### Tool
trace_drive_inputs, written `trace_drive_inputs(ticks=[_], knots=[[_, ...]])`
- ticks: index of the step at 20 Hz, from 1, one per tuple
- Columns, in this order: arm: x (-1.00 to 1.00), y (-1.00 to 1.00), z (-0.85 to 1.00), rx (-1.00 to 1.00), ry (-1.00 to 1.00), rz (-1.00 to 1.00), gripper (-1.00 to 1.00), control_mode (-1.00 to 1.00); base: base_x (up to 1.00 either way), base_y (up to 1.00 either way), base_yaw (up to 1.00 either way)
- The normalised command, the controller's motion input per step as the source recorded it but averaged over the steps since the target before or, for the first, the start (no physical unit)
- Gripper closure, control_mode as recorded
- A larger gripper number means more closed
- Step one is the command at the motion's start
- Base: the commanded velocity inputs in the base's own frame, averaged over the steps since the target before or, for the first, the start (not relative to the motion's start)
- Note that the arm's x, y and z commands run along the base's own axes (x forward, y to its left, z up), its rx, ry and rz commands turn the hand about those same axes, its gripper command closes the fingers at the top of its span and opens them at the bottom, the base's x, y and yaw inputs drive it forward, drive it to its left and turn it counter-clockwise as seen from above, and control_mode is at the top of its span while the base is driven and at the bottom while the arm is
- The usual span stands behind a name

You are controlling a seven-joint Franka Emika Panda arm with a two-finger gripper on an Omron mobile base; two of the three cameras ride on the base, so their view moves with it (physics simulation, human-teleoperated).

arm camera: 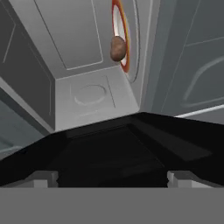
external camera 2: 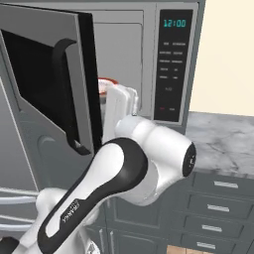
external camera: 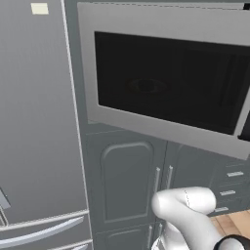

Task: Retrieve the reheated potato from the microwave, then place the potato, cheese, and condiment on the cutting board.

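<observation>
The microwave [external camera 2: 171, 64] stands with its black-glass door [external camera: 166, 78] swung partly open. In the hand view, which is rolled sideways, the brown potato [arm camera: 117, 48] rests on an orange-rimmed plate [arm camera: 125, 65] inside the grey cavity. My gripper [arm camera: 112, 178] is open, with its fingertips [arm camera: 43, 178] far apart and nothing between them, some way short of the potato. In the right base view my white hand [external camera 2: 119, 106] is in front of the cavity beside the plate's rim [external camera 2: 106, 83]. The cheese, the condiment and the cutting board are out of view.
The open door [external camera 2: 44, 74] with its curved handle hangs to the left of my arm. A grey fridge [external camera: 34, 122] stands further left. A marble counter [external camera 2: 223, 139] with drawers [external camera 2: 218, 203] below lies right of the microwave. Grey cabinet doors [external camera: 127, 180] are under it.
</observation>
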Motion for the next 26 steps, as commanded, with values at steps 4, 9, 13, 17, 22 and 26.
trace_drive_inputs(ticks=[4, 9, 13, 17, 22, 26], knots=[[-0.58, 0.31, 0.08, 0.0, -0.03, 0.09, -1.0, -1.0, 0.0, 0.0, 0.0], [-0.6, 0.43, 0.0, 0.0, -0.02, 0.04, -1.0, -1.0, 0.0, 0.0, 0.0], [-0.39, 0.69, 0.0, -0.04, 0.0, 0.02, -1.0, -1.0, 0.0, 0.0, 0.0], [-0.38, 0.77, 0.0, -0.04, 0.0, 0.08, -1.0, -1.0, 0.0, 0.0, 0.0], [-0.48, 0.75, 0.0, -0.03, 0.0, 0.14, -1.0, -1.0, 0.0, 0.0, 0.0], [-0.42, 0.8, -0.02, -0.04, 0.0, 0.14, -1.0, -1.0, 0.0, 0.0, 0.0]])
